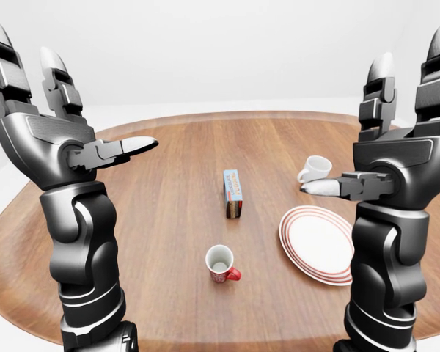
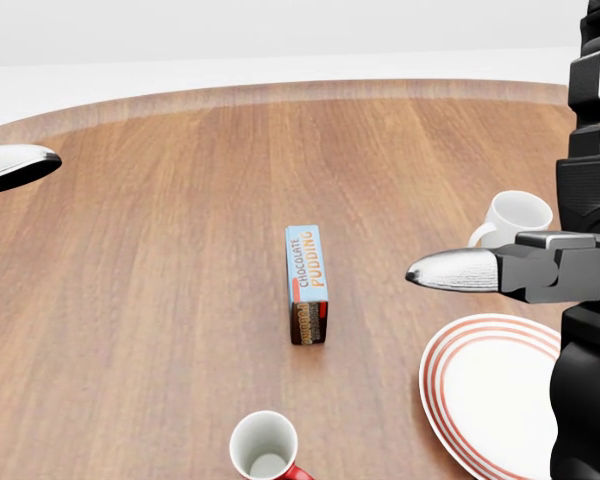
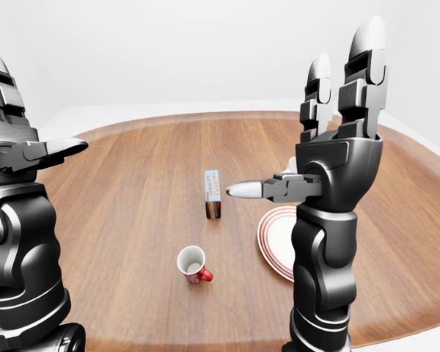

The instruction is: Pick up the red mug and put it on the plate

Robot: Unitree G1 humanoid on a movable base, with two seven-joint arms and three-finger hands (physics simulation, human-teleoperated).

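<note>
The red mug with a white inside stands upright on the wooden table, low in the middle of the left-eye view, its handle pointing to the lower right. The white plate with red rings lies to its right, with nothing on it. My left hand is raised at the left, fingers spread open and empty, well above the table. My right hand is raised at the right, open and empty, above the plate's right side and hiding part of it.
A chocolate pudding box stands on its edge in the middle of the table, above the red mug. A white mug stands above the plate, near my right thumb. The round table's edge runs along the bottom of the left-eye view.
</note>
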